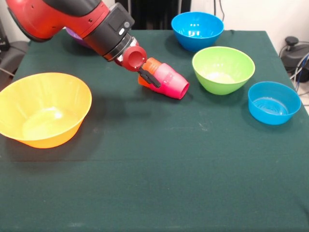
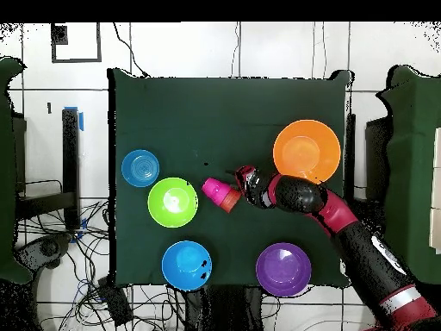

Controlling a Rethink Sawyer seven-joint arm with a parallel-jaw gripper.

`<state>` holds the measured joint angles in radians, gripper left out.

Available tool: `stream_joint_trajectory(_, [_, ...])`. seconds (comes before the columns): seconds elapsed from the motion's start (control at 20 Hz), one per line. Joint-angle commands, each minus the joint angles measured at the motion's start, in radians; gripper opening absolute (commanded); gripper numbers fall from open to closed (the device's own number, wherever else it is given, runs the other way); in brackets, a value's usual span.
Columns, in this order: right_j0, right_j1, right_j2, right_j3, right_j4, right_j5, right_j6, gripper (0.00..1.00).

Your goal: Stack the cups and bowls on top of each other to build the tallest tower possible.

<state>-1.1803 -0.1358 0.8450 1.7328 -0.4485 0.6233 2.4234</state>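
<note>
Pink and orange cups (image 1: 166,79), nested, lie on their side at the cloth's (image 1: 159,164) centre. At their ten o'clock we see our gripper (image 1: 148,77) against the orange end; whether its fingers clench, we cannot tell.

Red-pink cup (image 1: 171,81) lies on its side mid-table, base toward near right, w/ orange cup (image 1: 147,72) nested at its far-left end. Lime green bowl (image 1: 223,69) upright just right of it; blue bowls far (image 1: 197,30) & right (image 1: 273,102); orange-yellow bowl (image 1: 43,109) left; purple bowl (image 2: 283,268) upright.
</note>
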Motion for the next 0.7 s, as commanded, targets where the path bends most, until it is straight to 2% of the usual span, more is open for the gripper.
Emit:
stream_joint_trajectory(0.05, [0.019, -0.013, -0.002, -0.002, -0.067, -0.035, -0.182, 1.00])
stream_joint_trajectory(0.4, [0.007, -0.065, 0.014, 0.038, -0.049, -0.002, -0.170, 1.00])
stream_joint_trajectory(0.7, [-0.014, -0.056, 0.008, 0.044, -0.056, 0.002, -0.196, 1.00])
